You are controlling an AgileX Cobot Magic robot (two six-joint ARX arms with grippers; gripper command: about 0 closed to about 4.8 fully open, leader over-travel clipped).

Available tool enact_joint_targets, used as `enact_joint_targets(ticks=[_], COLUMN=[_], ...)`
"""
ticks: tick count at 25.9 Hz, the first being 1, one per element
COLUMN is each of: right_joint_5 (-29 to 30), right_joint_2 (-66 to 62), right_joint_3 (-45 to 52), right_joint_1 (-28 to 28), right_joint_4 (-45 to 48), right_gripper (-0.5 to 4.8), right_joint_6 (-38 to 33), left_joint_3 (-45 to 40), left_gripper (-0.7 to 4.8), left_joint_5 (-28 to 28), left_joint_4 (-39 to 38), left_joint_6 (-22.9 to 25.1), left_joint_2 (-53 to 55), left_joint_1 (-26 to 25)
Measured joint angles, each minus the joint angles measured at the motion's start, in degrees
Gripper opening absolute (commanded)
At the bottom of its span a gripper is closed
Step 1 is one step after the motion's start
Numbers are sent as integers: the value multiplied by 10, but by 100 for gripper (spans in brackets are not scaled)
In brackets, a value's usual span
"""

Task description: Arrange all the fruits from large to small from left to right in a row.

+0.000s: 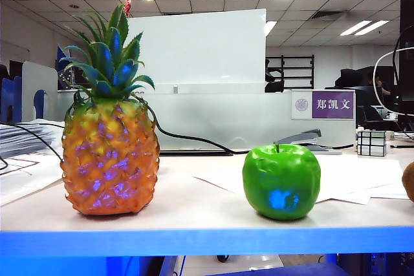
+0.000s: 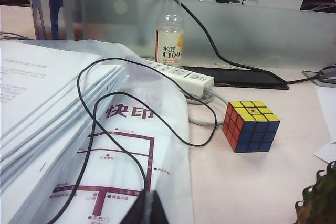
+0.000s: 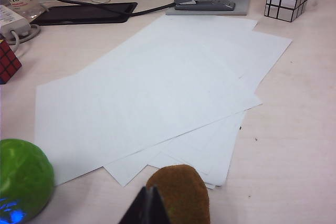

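The pineapple (image 1: 110, 156) stands near the surface's front edge at its left end, the apple (image 1: 281, 181) beside it toward the middle, and the kiwi (image 3: 179, 192) at the right end. The left gripper (image 2: 148, 209) and right gripper (image 3: 147, 207) hang low over the surface, jaws together, empty.

Left tool (image 2: 150, 209) shut — cube (image 2: 250, 126) nearby.

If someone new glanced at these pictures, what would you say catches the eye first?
Most likely the big orange-yellow pineapple with its spiky green crown, standing on the left of the table's front edge. Next comes the glossy green apple to its right. The brown kiwi lies close by the right gripper, whose fingers are shut.
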State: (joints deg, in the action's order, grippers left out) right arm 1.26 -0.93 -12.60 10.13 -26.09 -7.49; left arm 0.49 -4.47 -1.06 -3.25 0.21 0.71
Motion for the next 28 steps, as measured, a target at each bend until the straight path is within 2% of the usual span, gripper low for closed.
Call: enact_joint_targets(ticks=[24,28], right_joint_5=[0,0], right_joint_2=[0,7], right_joint_3=[0,0], right_joint_1=[0,-16], right_joint_4=[0,4], right_gripper=[-6,-6], right_joint_6=[0,6], left_joint_3=[0,0], left_gripper=[-5,-5], left_joint_5=[0,0], left_joint_4=[0,0], left_joint_6=[0,0], left_joint_2=[0,0], left_joint_1=[0,0])
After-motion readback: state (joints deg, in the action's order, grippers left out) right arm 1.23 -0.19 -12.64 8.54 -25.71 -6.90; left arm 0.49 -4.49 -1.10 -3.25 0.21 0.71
